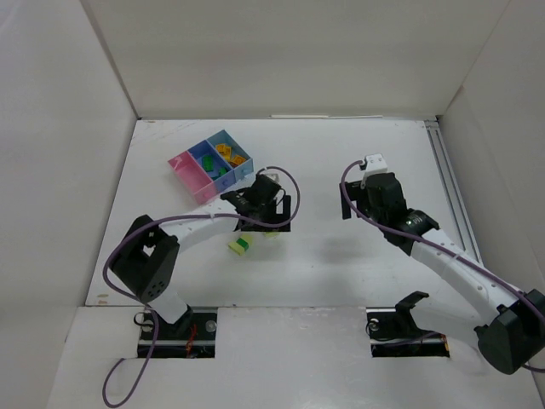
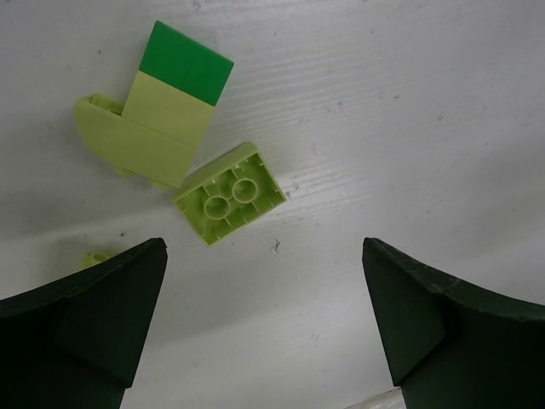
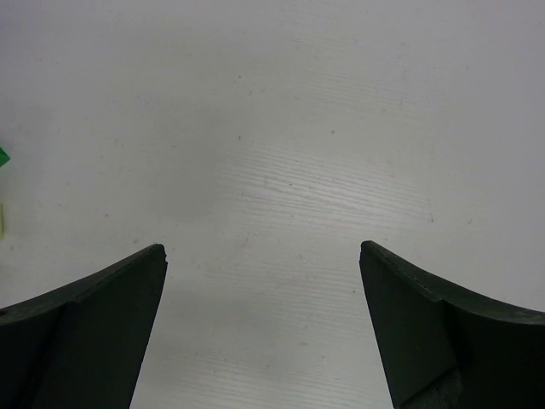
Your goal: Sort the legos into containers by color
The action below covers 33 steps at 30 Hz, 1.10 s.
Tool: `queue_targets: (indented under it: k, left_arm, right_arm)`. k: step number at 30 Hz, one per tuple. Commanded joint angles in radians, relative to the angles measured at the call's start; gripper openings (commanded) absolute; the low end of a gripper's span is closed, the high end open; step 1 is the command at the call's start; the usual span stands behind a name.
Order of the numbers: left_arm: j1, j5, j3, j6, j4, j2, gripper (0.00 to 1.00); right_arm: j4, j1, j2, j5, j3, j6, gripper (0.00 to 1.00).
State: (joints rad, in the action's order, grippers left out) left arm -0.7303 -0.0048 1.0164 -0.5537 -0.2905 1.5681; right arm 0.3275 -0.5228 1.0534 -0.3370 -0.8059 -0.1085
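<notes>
Bricks left to sort lie loose on the desk (image 1: 341,281). A lime green brick (image 2: 232,193) is flipped over with its hollow underside up. Just beside it, perhaps touching, is a pale yellow-and-green piece (image 2: 162,111). The left hand (image 2: 264,249) hangs over them with jaws spread wide and nothing between them. The lime brick sits just ahead of the gap, nearer the left finger, so I'd guess the hand is open to come down on it. The right hand (image 3: 262,251) is just as wide and just as empty over bare desk, well apart from the bricks. It looks parked out of the way.

Only the overhead camera shows the containers (image 1: 181,164), a pink and blue cluster beyond the left hand. One blue bin has orange-yellow bricks (image 1: 226,153) in it. From up there the loose pieces are just yellow-green specks. The left wrist view shows the lime brick upside down, and the right wrist view catches only a green sliver at its left edge.
</notes>
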Motion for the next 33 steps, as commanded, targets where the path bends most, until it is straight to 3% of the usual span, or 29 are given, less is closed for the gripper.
queue_targets:
  k: [1, 14, 33]
  left_arm:
    - [-0.001, -0.055, 0.024, -0.005, -0.062, 0.036, 0.98]
    - [-0.096, -0.250, 0.143, -0.156, -0.202, 0.164, 0.95]
    - [-0.086, -0.276, 0.206, -0.213, -0.213, 0.279, 0.79]
  right_arm:
    - [-0.031, 0.010, -0.029, -0.011, -0.006, 0.009, 1.00]
    - [-0.031, 0.020, -0.069, -0.020, 0.024, 0.009, 1.00]
    - [-0.041, 0.038, -0.087, -0.030, 0.033, 0.009, 1.00]
